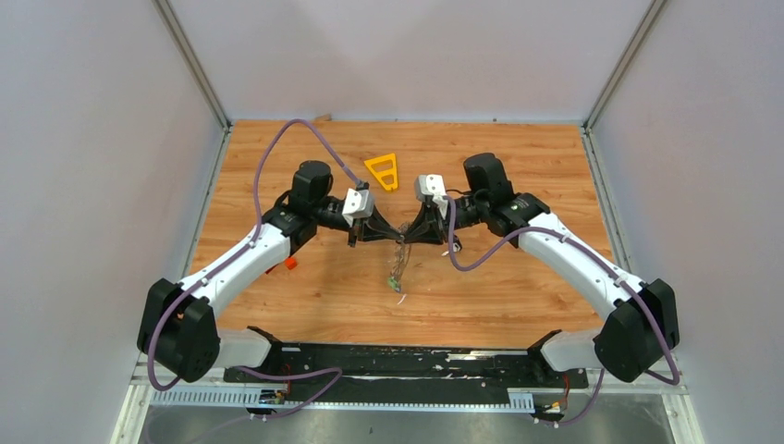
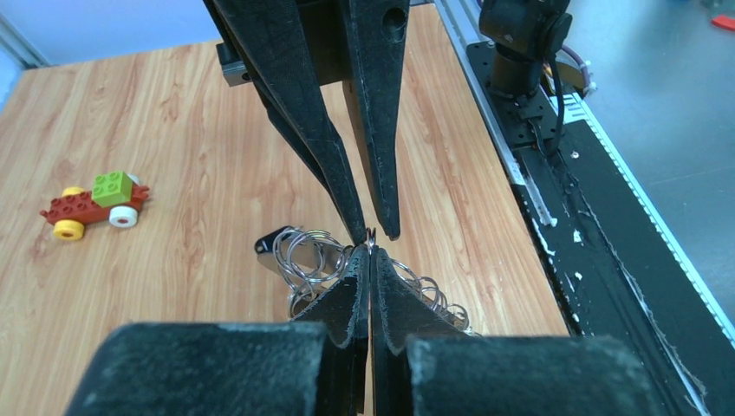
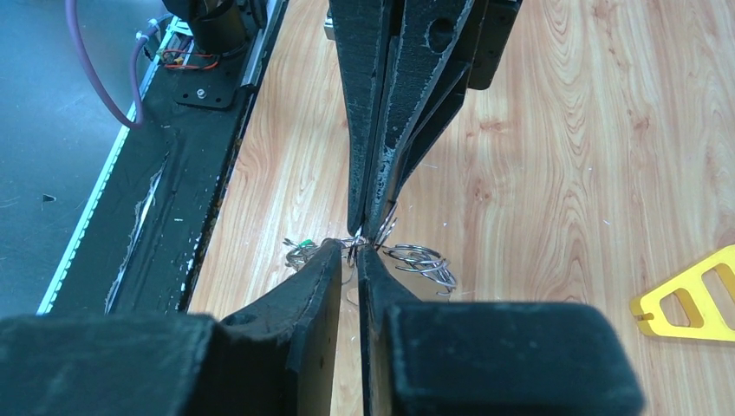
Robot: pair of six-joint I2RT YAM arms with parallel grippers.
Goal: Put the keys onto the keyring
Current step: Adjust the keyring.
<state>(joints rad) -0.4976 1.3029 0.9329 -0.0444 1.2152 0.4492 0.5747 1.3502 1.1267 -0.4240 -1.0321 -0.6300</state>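
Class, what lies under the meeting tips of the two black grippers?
A tangle of silver metal rings and small tagged keys hangs below the left gripper and right gripper, reaching the wooden table. Their fingertips hide what exactly is pinched.

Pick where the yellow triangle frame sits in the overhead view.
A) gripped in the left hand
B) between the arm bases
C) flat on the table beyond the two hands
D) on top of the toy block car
C: the yellow triangle frame lies flat on the table, on the far side of the left hand and right hand, touching neither.
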